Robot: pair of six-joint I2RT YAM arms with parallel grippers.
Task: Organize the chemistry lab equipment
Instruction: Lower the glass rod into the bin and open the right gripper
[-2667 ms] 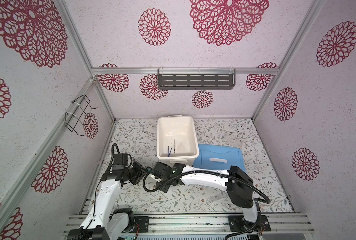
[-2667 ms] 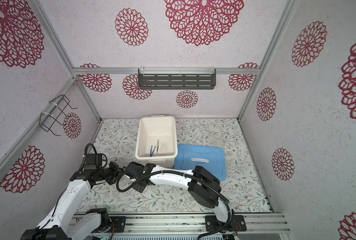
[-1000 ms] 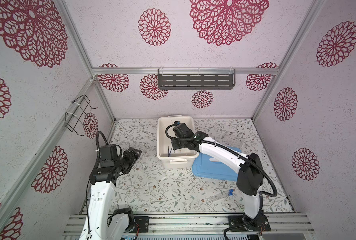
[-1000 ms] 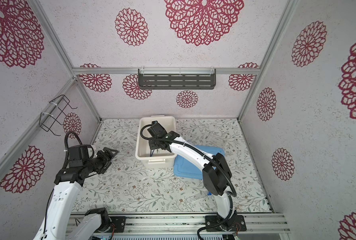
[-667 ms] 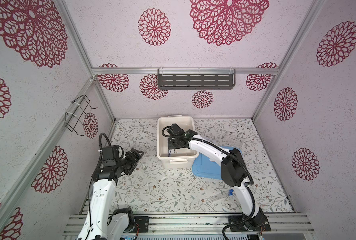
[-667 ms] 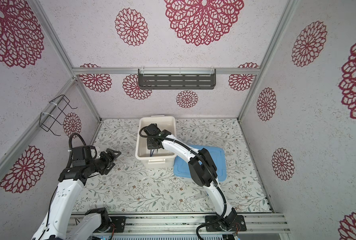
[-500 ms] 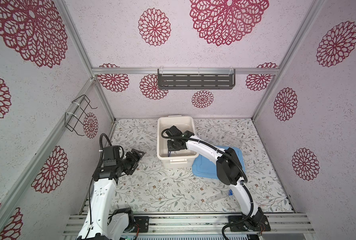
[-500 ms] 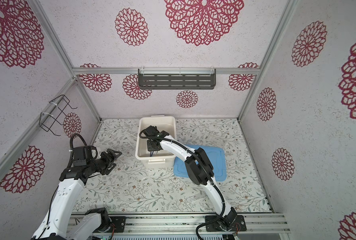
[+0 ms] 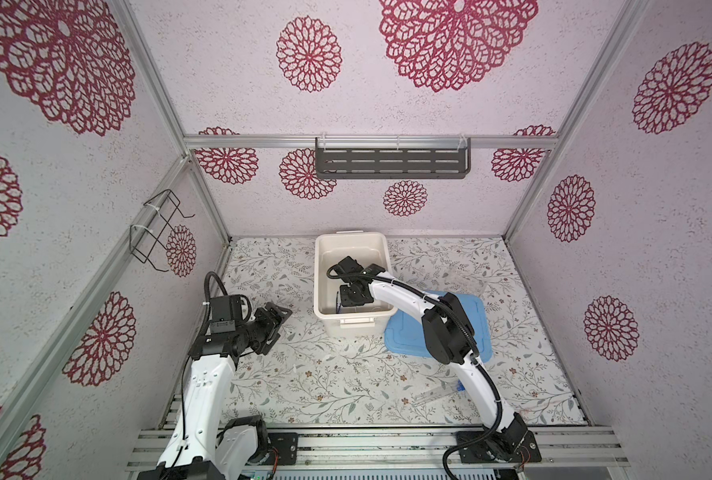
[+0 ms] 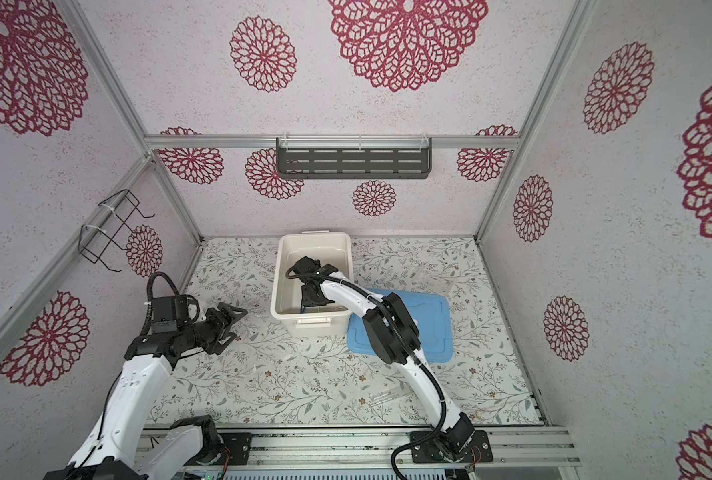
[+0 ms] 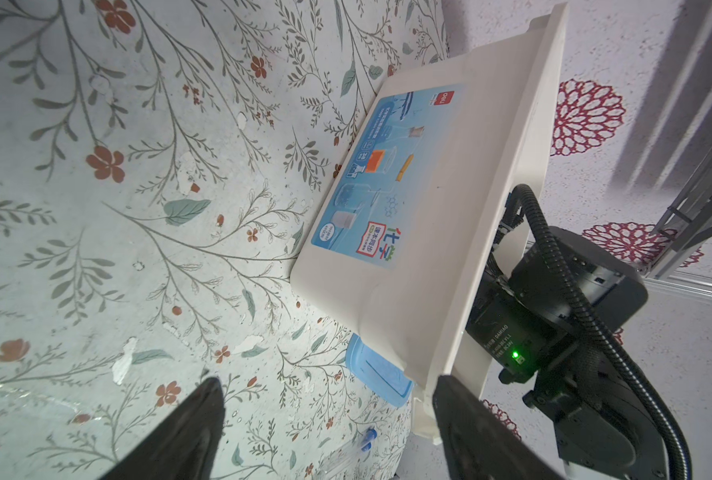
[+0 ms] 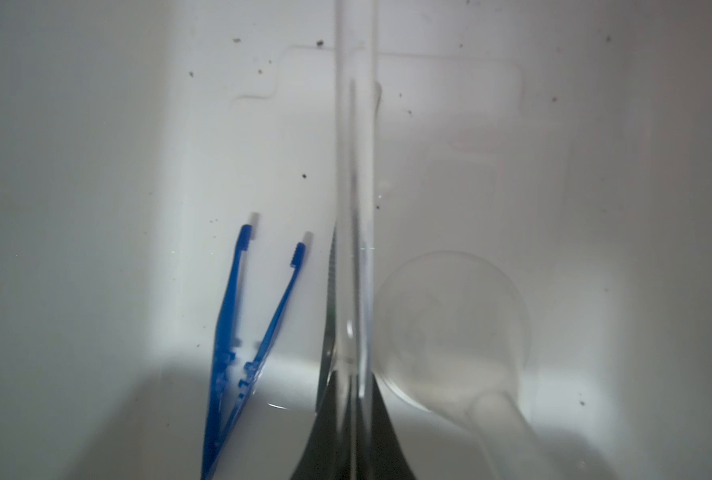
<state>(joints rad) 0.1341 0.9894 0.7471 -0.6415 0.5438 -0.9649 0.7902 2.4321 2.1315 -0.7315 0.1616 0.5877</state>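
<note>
Bin floor (image 12: 138, 145): rod (image 12: 355, 187) in right pincer (image 12: 352, 380)

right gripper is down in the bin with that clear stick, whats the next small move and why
Probably open the right gripper and drop the clear stick: it is shut on it, low inside the white bin, beside blue tweezers.

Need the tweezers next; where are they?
The tweezers lie on the floor of the white bin, at its near left corner in a top view, beside the clear rod in the right gripper.
</note>
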